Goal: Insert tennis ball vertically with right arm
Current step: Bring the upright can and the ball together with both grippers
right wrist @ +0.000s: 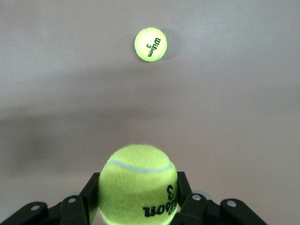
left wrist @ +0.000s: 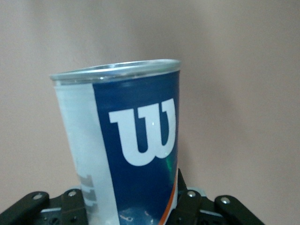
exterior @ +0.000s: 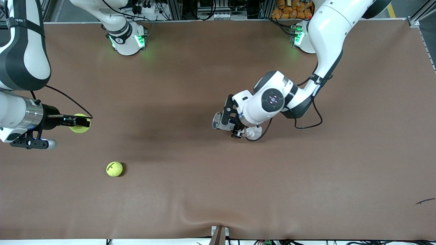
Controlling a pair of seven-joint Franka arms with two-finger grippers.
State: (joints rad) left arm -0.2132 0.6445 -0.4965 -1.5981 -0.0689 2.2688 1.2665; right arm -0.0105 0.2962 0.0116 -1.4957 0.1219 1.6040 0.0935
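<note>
My right gripper [exterior: 81, 121] is shut on a yellow-green tennis ball [exterior: 79, 128] and holds it above the table at the right arm's end. In the right wrist view this ball [right wrist: 138, 185] sits between the black fingers [right wrist: 89, 194]. My left gripper [exterior: 235, 127] is shut on a blue and white Wilson can [exterior: 217, 121] over the middle of the table. The can leans with its open rim toward the right arm's end. In the left wrist view the can [left wrist: 136, 140] fills the space between the fingers [left wrist: 190, 201], rim uppermost.
A second tennis ball [exterior: 114, 169] lies loose on the brown table [exterior: 306, 177], nearer to the table's front edge than the held ball; it also shows in the right wrist view [right wrist: 150, 44]. A small dark scrap [exterior: 425, 201] lies at the right edge of the front view.
</note>
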